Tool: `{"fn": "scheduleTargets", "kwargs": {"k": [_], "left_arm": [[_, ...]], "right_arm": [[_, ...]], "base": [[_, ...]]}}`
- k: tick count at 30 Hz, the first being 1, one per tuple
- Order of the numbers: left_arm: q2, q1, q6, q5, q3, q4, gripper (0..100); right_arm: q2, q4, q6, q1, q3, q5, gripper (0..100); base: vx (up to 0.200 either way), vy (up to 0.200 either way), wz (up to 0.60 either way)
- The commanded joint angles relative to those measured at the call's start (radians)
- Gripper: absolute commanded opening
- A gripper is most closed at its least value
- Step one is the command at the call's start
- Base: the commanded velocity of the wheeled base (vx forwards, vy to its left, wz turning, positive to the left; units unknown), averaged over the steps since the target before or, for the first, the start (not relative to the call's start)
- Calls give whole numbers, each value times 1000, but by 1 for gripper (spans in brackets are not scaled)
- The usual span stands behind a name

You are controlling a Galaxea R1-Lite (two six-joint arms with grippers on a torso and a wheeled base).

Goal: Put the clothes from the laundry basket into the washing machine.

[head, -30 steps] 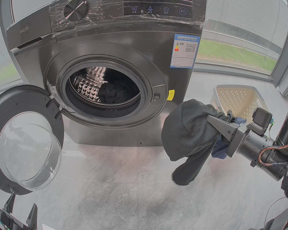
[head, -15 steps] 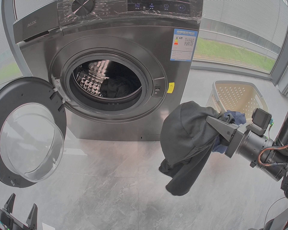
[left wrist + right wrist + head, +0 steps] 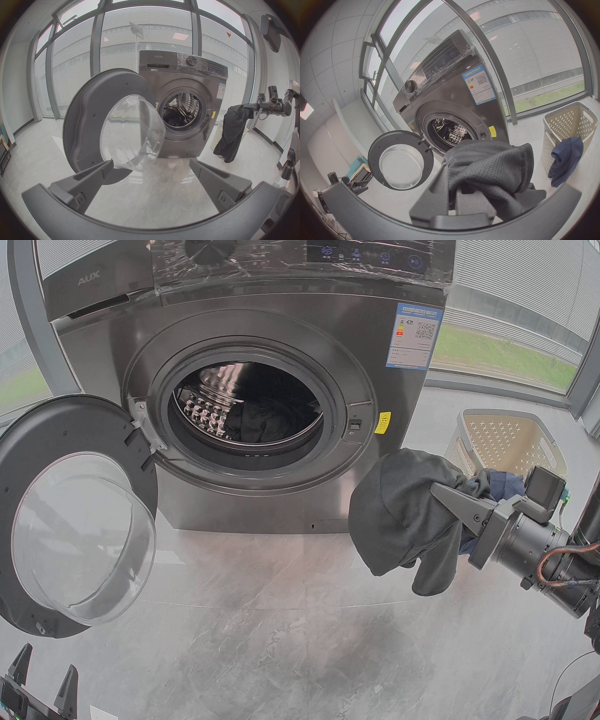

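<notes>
My right gripper is shut on a dark grey garment, which hangs off the floor to the right of the washing machine. The same garment drapes over the gripper's fingers in the right wrist view. The round door stands swung open to the left, and dark clothes lie inside the drum. Behind the right arm stands the beige laundry basket with a blue garment hanging over its front rim. My left gripper is open and holds nothing, low at the near left.
Grey tiled floor lies bare between me and the machine. The open door juts out on the left at about drum height. Floor-to-ceiling windows run behind the machine and the basket.
The head view has shifted, so the machine sits further right in the picture. The garment's hanging tail has swung up and now ends higher off the floor. The right gripper keeps its hold.
</notes>
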Motion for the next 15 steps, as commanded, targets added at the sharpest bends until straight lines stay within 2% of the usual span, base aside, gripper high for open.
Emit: {"fn": "scheduleTargets", "kwargs": {"k": [1,15], "left_arm": [[-14,1,0,1,16,0,100],[-14,1,0,1,16,0,100]], "right_arm": [[1,0,0,1,1,0,0],[1,0,0,-1,2,0,0]], "base": [[0,0,0],[0,0,0]]}}
